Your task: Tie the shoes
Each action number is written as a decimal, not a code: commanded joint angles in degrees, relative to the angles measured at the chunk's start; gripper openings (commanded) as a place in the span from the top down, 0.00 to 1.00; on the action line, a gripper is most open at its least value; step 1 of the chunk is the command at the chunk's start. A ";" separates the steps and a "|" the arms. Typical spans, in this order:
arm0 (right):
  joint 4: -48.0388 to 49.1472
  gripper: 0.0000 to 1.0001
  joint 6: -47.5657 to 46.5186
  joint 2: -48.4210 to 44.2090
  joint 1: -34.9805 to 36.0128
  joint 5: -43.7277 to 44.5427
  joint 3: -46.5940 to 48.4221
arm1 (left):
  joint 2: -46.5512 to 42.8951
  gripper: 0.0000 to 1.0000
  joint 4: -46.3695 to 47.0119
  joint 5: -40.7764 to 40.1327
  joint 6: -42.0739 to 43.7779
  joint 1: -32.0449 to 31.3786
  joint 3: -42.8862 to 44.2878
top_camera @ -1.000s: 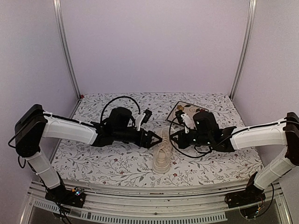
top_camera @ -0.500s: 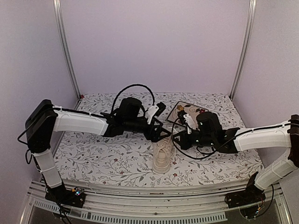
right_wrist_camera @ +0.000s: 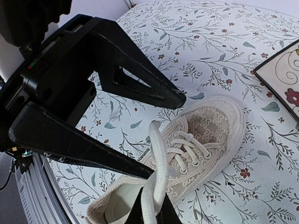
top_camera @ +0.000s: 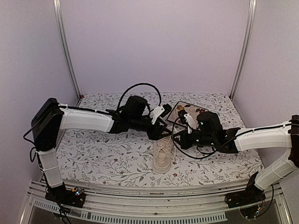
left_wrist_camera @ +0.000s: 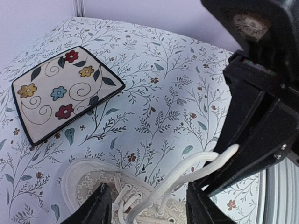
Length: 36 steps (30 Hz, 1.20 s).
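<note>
The left arm point(top_camera: 88, 120) stretches low from the left edge of the table point(top_camera: 107, 163) to its middle. The right arm point(top_camera: 259, 137) reaches in from the right edge. Between them, nearer the near edge, lies the sneaker point(top_camera: 162, 159), its long axis running near-to-far and its toe toward the far edge. The left gripper point(left_wrist_camera: 148, 196) gapes wide over it, and the right gripper point(right_wrist_camera: 152, 212) pinches one lace point(right_wrist_camera: 156, 158).

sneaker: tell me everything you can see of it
The sneaker is a cream low-top with lacy patterned fabric, a pale rubber sole and white laces. It sits sole-down on the floral tablecloth, toe end nearest the floral tile but apart from it. One lace is pulled up out of the shoe, pinched in the right gripper; the open left gripper straddles that lace.
</note>
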 commanded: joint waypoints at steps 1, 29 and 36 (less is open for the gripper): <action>-0.05 0.93 0.47 -1.12 -0.27 -0.12 -0.26 | 1.76 0.47 -2.30 -0.70 2.41 -0.60 2.38; -6.75 0.89 -1.50 -0.31 -0.70 3.54 1.98 | 8.66 0.49 -5.92 4.29 4.00 -2.03 10.32; -8.00 0.89 -2.03 -0.23 -0.77 3.33 2.71 | 9.29 0.78 -7.31 4.69 4.63 -2.39 11.74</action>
